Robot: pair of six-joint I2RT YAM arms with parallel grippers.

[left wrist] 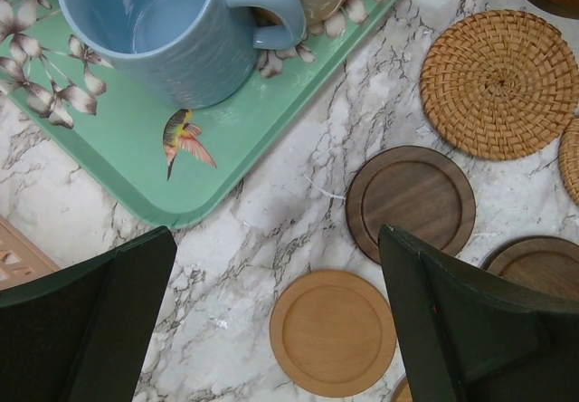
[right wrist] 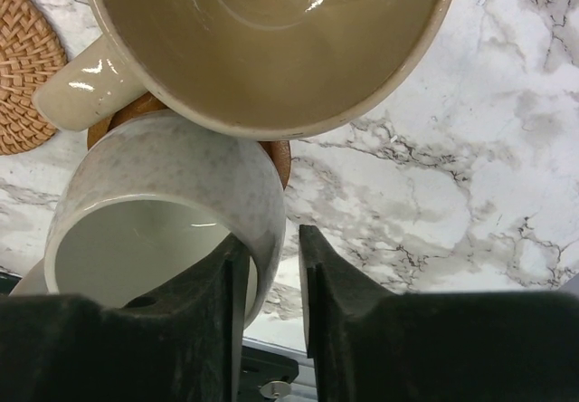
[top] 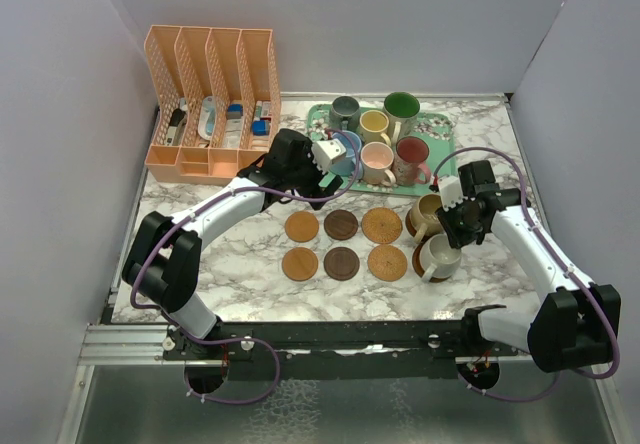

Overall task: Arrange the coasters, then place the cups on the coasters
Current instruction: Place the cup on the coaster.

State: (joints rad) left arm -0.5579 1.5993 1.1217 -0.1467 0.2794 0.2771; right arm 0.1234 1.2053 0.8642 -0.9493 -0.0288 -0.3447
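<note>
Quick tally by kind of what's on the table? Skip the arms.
Coasters: 8 (two sit under cups)
Cups: 8
Tray: 1
Desk organizer: 1 (contents not counted)
Total: 18

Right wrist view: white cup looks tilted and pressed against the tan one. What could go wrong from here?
1. The white cup leans on the tan cup, its wall between the right gripper fingers. Released like this, it may rock or settle off its coaster.
2. One finger is inside the cup, so pulling away sideways could drag or tip it.
3. The cups touch, so a nudge may shift the tan cup too.
</note>
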